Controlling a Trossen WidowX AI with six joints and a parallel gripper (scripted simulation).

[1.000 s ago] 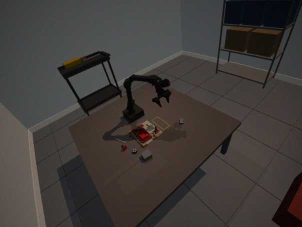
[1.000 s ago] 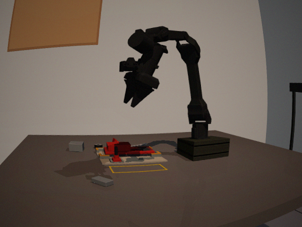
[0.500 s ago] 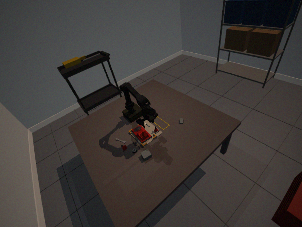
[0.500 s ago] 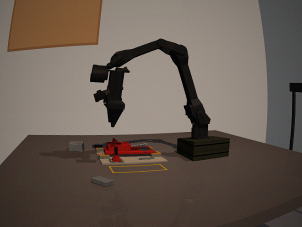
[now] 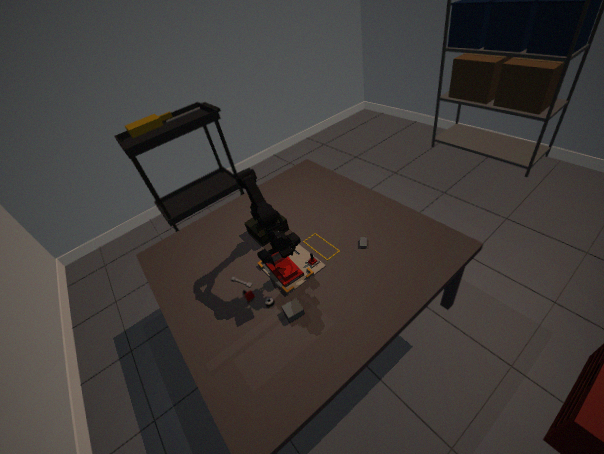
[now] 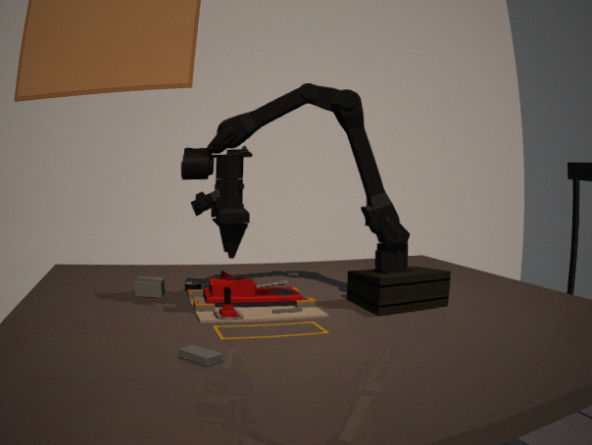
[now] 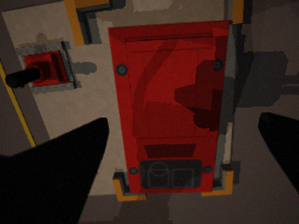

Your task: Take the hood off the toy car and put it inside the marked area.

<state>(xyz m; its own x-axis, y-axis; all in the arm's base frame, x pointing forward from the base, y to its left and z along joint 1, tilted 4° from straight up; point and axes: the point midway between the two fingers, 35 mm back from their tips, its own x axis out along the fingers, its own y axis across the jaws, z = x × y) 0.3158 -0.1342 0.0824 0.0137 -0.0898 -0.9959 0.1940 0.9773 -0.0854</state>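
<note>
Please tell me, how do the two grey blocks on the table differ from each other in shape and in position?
In the exterior view, the grey block beside the car's board is thick and boxy, while the grey block near the yellow outline is low and flat. The boxy one lies farther from the camera, to the left of the toy car; the flat one lies nearer, in front of the marked area. Both are plain grey, rest on the table, and lie outside the outline.
</note>
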